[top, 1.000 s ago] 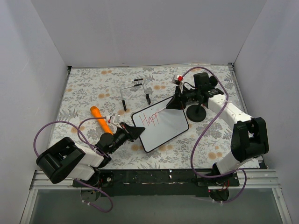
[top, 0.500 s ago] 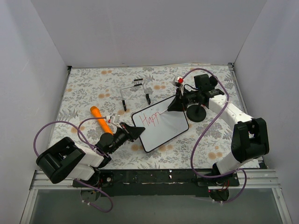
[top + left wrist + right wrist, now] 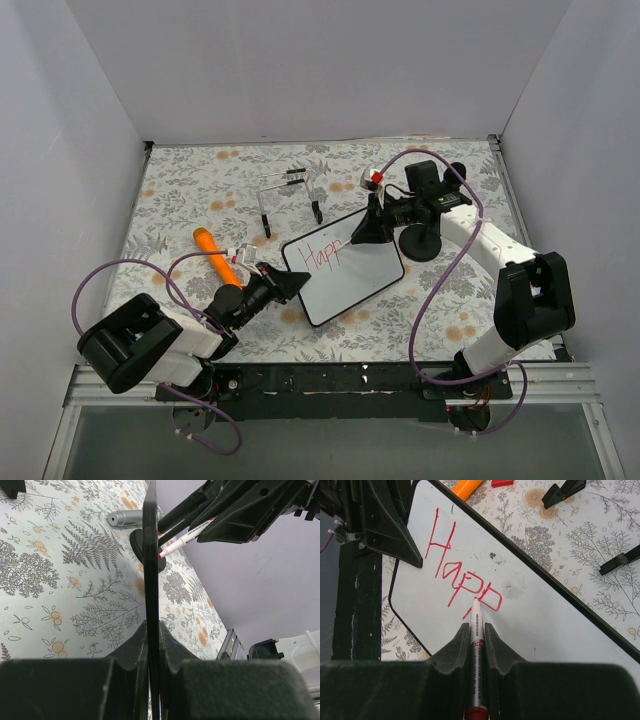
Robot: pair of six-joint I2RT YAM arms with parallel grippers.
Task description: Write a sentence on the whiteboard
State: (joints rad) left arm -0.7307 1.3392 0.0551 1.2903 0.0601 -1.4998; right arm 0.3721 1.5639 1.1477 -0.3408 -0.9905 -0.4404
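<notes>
The whiteboard (image 3: pixel 350 272) is held tilted above the floral table, with red letters "Happ" (image 3: pixel 323 255) at its upper left. My left gripper (image 3: pixel 290 285) is shut on the board's left edge; in the left wrist view the board (image 3: pixel 150 565) runs edge-on between the jaws (image 3: pixel 152 630). My right gripper (image 3: pixel 365 228) is shut on a white marker with a red band (image 3: pixel 476 611). The marker's tip touches the board (image 3: pixel 545 625) partway down the stem of the second "p" of the red writing (image 3: pixel 462 575). The marker also shows in the left wrist view (image 3: pixel 187 536).
A clear wire stand with black feet (image 3: pixel 290 198) sits behind the board. An orange pen (image 3: pixel 215 254) lies to the left. A black round base with a silver post (image 3: pixel 422 243) stands right of the board, under my right arm. White walls close in three sides.
My right gripper has moved slightly left and down with the marker. The last letter has grown into a full second "p". The left arm and the board have not moved.
</notes>
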